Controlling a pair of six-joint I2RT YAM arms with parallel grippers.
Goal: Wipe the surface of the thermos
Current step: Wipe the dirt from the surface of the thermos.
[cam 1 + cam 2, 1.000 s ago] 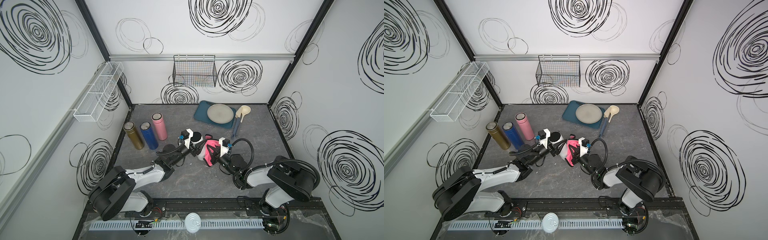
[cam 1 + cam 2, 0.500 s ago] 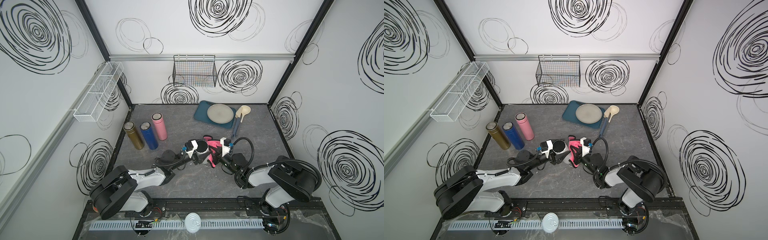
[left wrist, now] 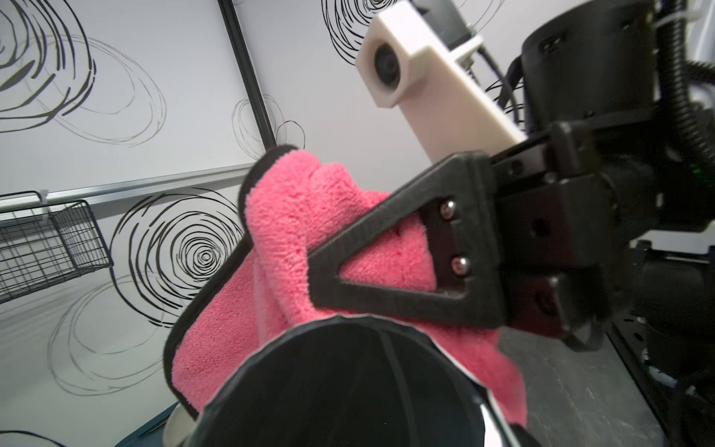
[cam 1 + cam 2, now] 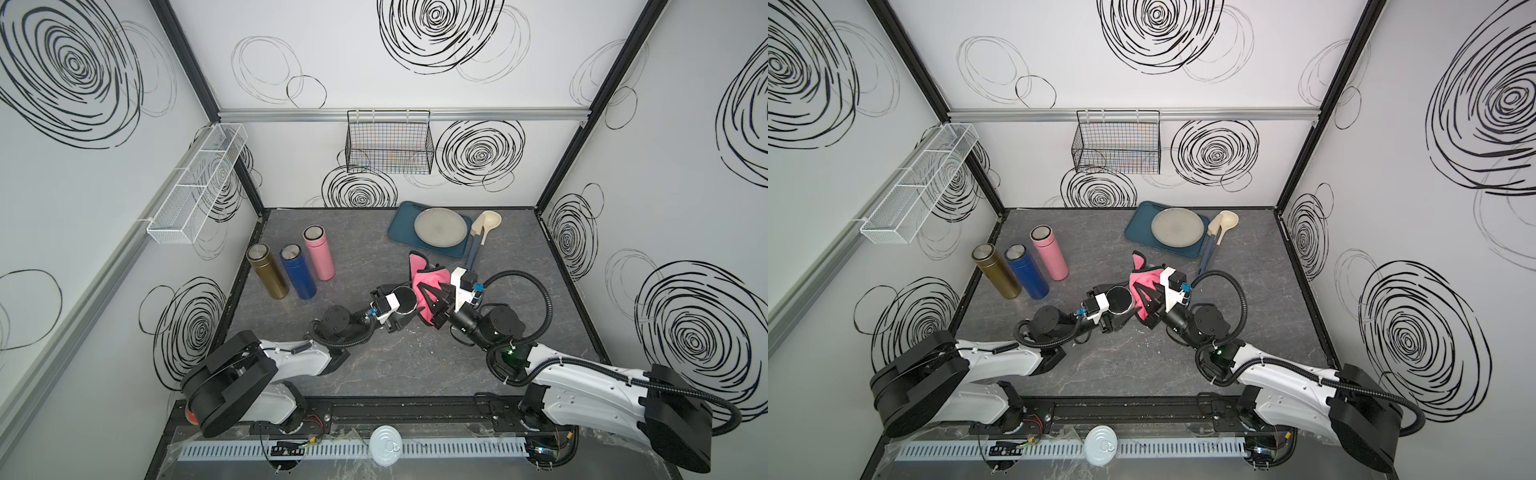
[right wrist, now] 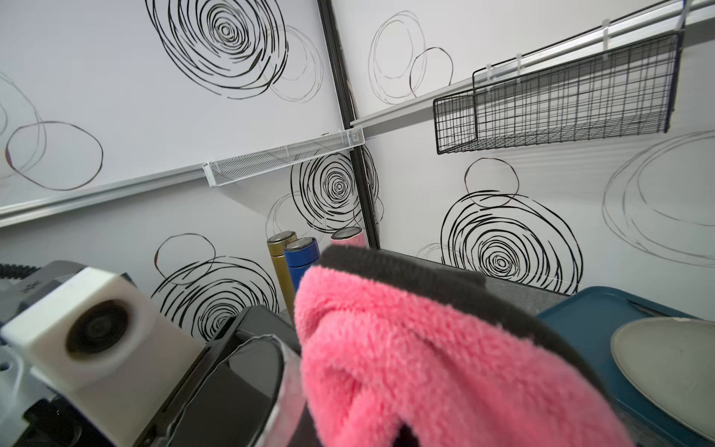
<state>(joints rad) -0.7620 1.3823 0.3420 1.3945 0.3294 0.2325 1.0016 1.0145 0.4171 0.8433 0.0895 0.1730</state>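
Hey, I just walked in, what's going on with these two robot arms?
The left gripper is shut on a white thermos with a black top near the middle of the table. The right gripper is shut on a pink cloth and presses it against the thermos's side, so wiping looks under way. A gold thermos, a blue thermos and a pink thermos stand untouched at the table's left edge.

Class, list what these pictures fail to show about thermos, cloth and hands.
Body of the white thermos: cut off by the left wrist view's edge; both top views show only its top.
Fingertips of the right hand: buried in pink cloth, right wrist view.
Grip of the left hand: hidden below the thermos top, both top views.
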